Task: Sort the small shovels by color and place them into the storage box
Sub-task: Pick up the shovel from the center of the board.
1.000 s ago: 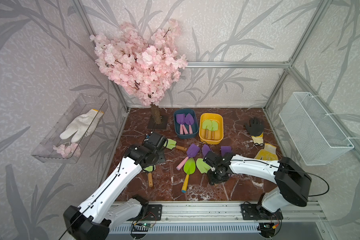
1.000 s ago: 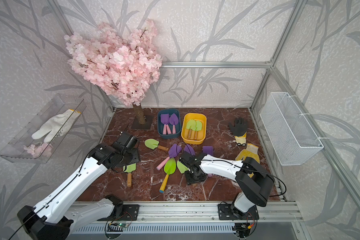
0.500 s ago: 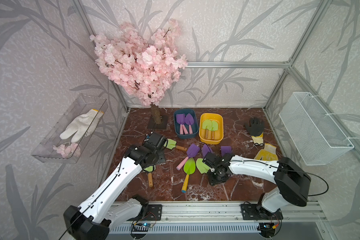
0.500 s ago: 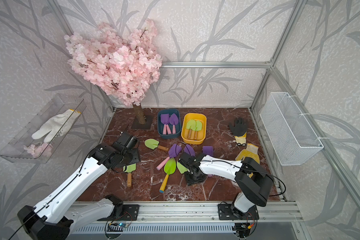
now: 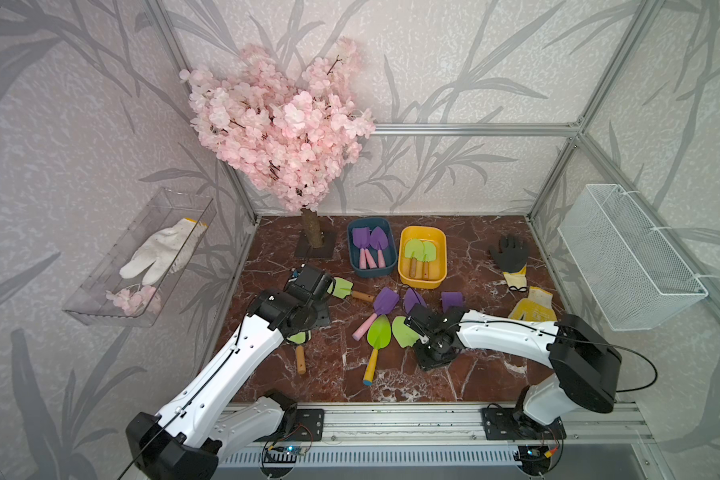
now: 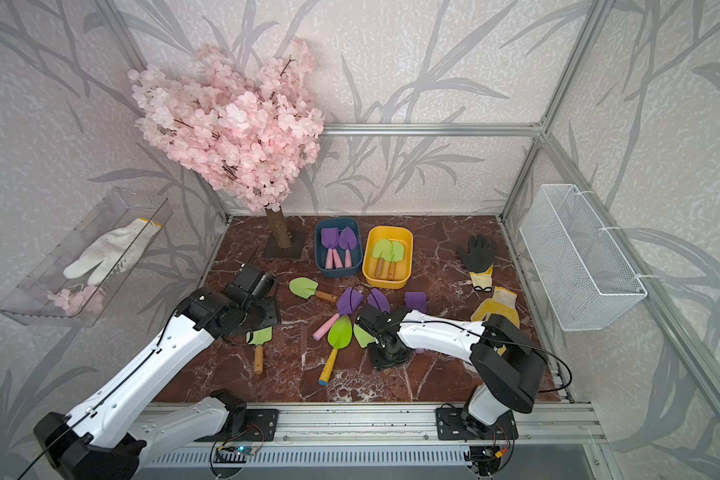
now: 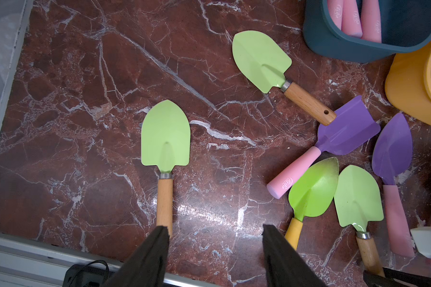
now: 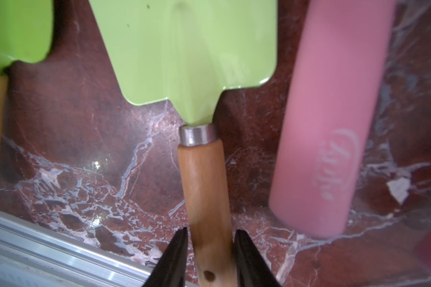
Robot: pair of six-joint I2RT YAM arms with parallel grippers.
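The right gripper (image 8: 210,231) sits low in the lower centre of both top views. Its jaws are narrow, 1 on each side of the wood handle (image 8: 204,184) of a green shovel (image 8: 192,49). Honestly can't tell if they're actually pinching it or just flanking it. That shovel lies flat on the floor (image 5: 333,374), with a pink handle (image 8: 334,111) just beside it.

The left gripper (image 7: 214,227) is wide and holds nothing, hanging over the floor left of centre. In its wrist view 1 finger (image 7: 149,253) overlaps the handle end of a second green shovel (image 7: 166,134); no way to say whether they touch.

Sorted stuff, upper centre of a top view:
- The blue box (image 5: 371,272) has 3 boxed purple shovels (image 5: 368,241).
- The yellow box (image 5: 422,282), right next to it, has 2 boxed green shovels (image 5: 418,251).

Loose in the middle of the floor:
- a third green shovel (image 5: 341,287)
- a yellow-handled shovel (image 5: 377,332)
- 3 loose purple shovels (image 5: 385,301)

Off to the right, a black glove (image 5: 510,255) and a yellow glove (image 5: 533,305) lie well apart from the pile. A pink tree (image 5: 283,124) fills the upper left.
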